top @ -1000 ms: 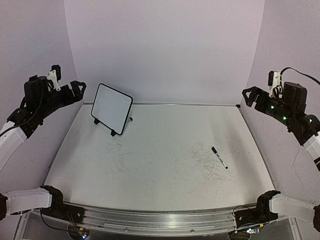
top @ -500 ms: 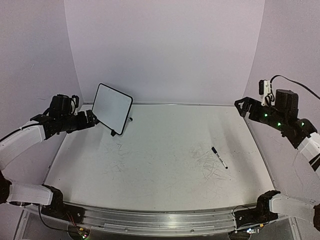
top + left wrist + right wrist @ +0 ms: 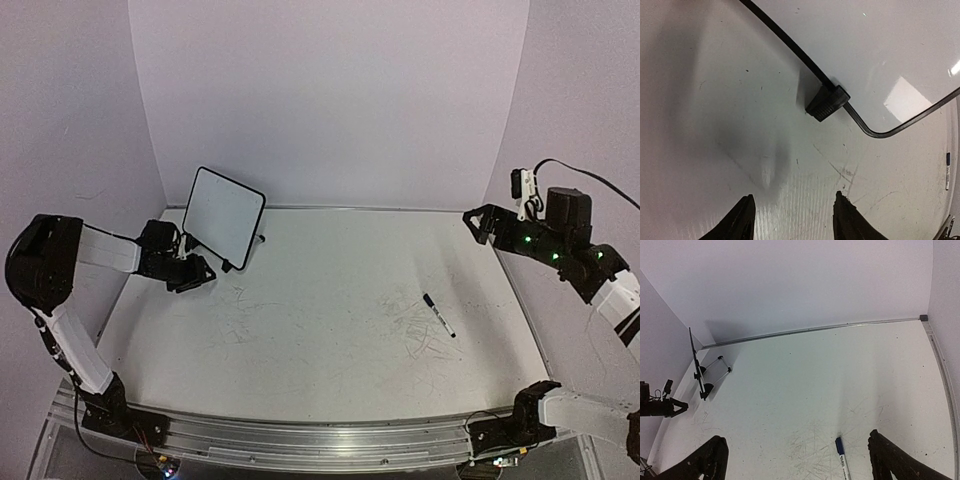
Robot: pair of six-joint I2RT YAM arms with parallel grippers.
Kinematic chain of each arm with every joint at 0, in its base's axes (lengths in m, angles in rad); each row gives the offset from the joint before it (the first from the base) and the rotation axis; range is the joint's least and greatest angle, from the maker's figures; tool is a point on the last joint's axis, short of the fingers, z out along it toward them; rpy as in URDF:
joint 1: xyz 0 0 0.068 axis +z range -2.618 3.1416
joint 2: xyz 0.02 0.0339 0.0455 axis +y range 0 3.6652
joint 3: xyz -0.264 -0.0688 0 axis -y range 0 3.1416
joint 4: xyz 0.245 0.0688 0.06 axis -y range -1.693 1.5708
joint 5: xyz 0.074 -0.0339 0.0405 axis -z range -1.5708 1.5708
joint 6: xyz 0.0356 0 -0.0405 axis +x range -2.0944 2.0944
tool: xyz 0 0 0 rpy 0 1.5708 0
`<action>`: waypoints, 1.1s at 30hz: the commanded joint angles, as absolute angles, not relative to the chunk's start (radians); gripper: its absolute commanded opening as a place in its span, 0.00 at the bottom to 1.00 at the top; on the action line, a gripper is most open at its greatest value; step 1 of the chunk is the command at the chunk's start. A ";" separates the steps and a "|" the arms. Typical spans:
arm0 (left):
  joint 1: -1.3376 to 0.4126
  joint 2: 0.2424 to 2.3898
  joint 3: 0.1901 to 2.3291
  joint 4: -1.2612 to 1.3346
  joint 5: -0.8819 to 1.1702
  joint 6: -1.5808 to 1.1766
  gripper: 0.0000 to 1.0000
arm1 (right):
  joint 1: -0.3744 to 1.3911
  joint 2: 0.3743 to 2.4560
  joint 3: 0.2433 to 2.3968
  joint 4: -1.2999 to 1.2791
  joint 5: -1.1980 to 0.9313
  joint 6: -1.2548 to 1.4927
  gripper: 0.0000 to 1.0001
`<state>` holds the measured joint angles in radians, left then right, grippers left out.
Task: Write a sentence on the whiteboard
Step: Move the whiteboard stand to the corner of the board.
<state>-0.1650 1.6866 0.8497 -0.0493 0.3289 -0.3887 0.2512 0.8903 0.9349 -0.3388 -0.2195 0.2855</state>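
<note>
left gripper (image 3: 196,273): down low over the table (image 3: 330,350), fingers spread apart with only bare tabletop between them.
whiteboard (image 3: 224,217): just ahead of the left gripper, propped up at a lean on its feet; from above its face looks plain glossy white.
board foot (image 3: 827,102): a little beyond the left fingertips (image 3: 742,220), sitting on the table, not touching them.
right gripper (image 3: 478,222): up in the air, well apart from the whiteboard, spread wide and holding nothing.
marker (image 3: 438,315): lying flat on the table below and ahead of the right gripper, well apart from the left gripper.
</note>
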 commanded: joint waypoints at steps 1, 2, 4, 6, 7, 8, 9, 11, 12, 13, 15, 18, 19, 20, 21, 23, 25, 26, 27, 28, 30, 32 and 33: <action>-0.183 1.786 0.927 0.132 0.349 -0.326 0.54 | 0.248 0.855 0.928 -0.292 -0.235 0.283 0.98; -0.187 1.812 0.941 0.134 0.328 -0.307 0.53 | 0.248 0.851 0.926 -0.291 -0.235 0.280 0.98; -0.200 1.856 0.970 0.135 0.313 -0.279 0.52 | 0.248 0.849 0.925 -0.289 -0.235 0.275 0.98; -0.224 1.881 0.994 0.136 0.292 -0.240 0.51 | 0.248 0.849 0.923 -0.288 -0.231 0.271 0.98; -0.239 1.896 1.005 0.135 0.284 -0.219 0.51 | 0.249 0.849 0.922 -0.288 -0.229 0.269 0.98; -0.244 1.912 1.019 0.136 0.288 -0.201 0.50 | 0.248 0.849 0.920 -0.286 -0.228 0.269 0.98; -0.247 1.927 1.029 0.135 0.291 -0.191 0.50 | 0.248 0.850 0.918 -0.285 -0.227 0.269 0.98; -0.246 1.957 1.058 0.133 0.294 -0.191 0.49 | 0.248 0.852 0.916 -0.281 -0.228 0.271 0.98; -0.248 1.966 1.070 0.132 0.295 -0.188 0.49 | 0.248 0.853 0.916 -0.281 -0.230 0.273 0.98; -0.250 1.976 1.081 0.132 0.296 -0.186 0.48 | 0.248 0.854 0.916 -0.280 -0.231 0.276 0.98; -0.256 1.994 1.108 0.128 0.299 -0.180 0.46 | 0.248 0.852 0.916 -0.277 -0.235 0.279 0.98; -0.275 2.011 1.122 0.124 0.294 -0.178 0.36 | 0.248 0.848 0.913 -0.273 -0.237 0.287 0.98; -0.286 2.015 1.123 0.123 0.292 -0.178 0.32 | 0.248 0.846 0.912 -0.272 -0.236 0.290 0.98; -0.299 2.020 1.123 0.123 0.287 -0.179 0.29 | 0.248 0.845 0.910 -0.271 -0.238 0.292 0.98; -0.309 2.022 1.123 0.123 0.283 -0.185 0.27 | 0.248 0.845 0.908 -0.270 -0.239 0.294 0.98; -0.338 2.028 1.126 0.124 0.279 -0.212 0.23 | 0.248 0.848 0.904 -0.267 -0.243 0.298 0.98; -0.373 2.032 1.131 0.125 0.248 -0.238 0.21 | 0.249 0.853 0.899 -0.266 -0.245 0.302 0.98; -0.388 2.030 1.130 0.124 0.229 -0.256 0.20 | 0.249 0.855 0.897 -0.265 -0.247 0.305 0.98; -0.405 2.028 1.128 0.125 0.210 -0.278 0.18 | 0.248 0.856 0.894 -0.265 -0.249 0.308 0.98; -0.422 2.026 1.126 0.125 0.190 -0.303 0.18 | 0.248 0.858 0.891 -0.264 -0.250 0.311 0.98; -0.454 2.019 1.121 0.125 0.148 -0.359 0.17 | 0.248 0.859 0.881 -0.260 -0.250 0.321 0.98; -0.498 2.016 1.116 0.125 0.108 -0.407 0.17 | 0.249 0.863 0.869 -0.257 -0.248 0.329 0.98; -0.522 2.016 1.113 0.125 0.083 -0.435 0.16 | 0.249 0.867 0.862 -0.256 -0.246 0.333 0.98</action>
